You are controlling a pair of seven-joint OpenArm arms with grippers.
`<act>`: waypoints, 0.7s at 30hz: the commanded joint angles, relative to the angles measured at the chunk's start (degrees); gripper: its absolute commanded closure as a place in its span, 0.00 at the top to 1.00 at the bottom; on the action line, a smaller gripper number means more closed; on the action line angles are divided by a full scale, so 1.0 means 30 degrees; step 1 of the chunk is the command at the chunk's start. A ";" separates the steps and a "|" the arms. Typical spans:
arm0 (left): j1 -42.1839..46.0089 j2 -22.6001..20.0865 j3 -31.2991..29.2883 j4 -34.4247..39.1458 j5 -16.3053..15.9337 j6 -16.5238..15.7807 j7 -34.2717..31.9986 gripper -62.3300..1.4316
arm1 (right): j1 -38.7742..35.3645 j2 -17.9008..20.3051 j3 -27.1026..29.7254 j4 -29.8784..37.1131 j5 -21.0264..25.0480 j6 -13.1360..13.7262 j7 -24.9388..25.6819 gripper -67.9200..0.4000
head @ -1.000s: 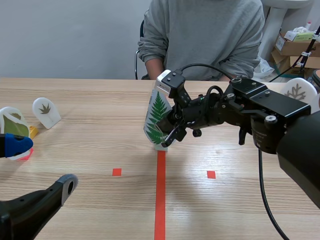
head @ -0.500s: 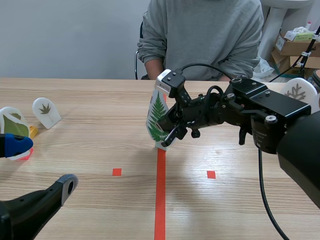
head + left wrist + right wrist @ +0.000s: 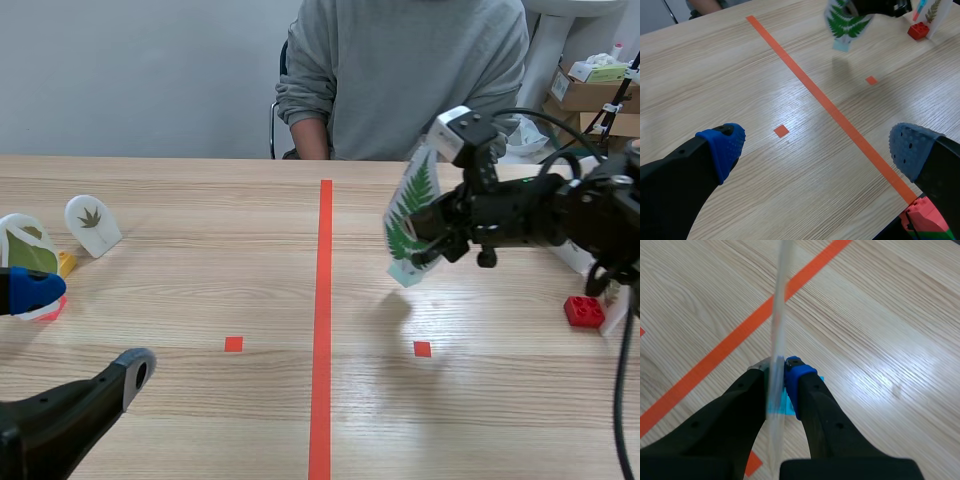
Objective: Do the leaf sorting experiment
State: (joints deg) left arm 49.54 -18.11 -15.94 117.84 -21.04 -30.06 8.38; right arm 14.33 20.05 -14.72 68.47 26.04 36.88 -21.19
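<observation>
A white card printed with a green fern leaf [image 3: 410,222] hangs above the table right of the orange centre line, clamped in my right gripper [image 3: 437,237]. The right wrist view shows the fern card [image 3: 777,347] edge-on, pinched between the two fingers [image 3: 801,376]. From the left wrist view the fern card [image 3: 845,23] is far ahead. My left gripper [image 3: 815,147] is open well above the near left of the table, nothing between its pads. At the far left stand a white card with a small brown leaf [image 3: 91,222] and a card with a broad green leaf [image 3: 25,248].
A person in a grey sweater [image 3: 410,75] sits across the table. A red brick [image 3: 584,311] lies at the right, beside a white card with a pale leaf [image 3: 933,11]. Small orange tape squares [image 3: 233,344] flank the centre line [image 3: 321,330].
My right gripper has carried the fern card from the centre line to the right and lifted it off the table. The left arm has not moved.
</observation>
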 commanded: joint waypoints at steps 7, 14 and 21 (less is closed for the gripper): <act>0.0029 0.0102 -0.0087 0.0029 -0.0160 0.0029 -0.0291 0.99 | -0.3934 0.0874 0.5085 0.2958 0.0539 -0.0219 0.0175 0.03; -0.0022 0.0102 -0.0087 0.0029 -0.0153 0.0029 -0.0291 0.99 | -0.6244 0.0867 0.8998 0.3177 -0.0080 -0.0219 0.0481 0.03; -0.0022 0.0102 -0.0087 0.0029 -0.0168 0.0022 -0.0291 0.99 | -0.6688 0.0838 1.0557 0.3155 -0.1770 -0.0466 0.0750 0.03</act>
State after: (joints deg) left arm 49.54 -18.11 -15.94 117.84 -21.06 -30.06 8.38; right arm -6.68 22.22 17.26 77.89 20.60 35.88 -19.59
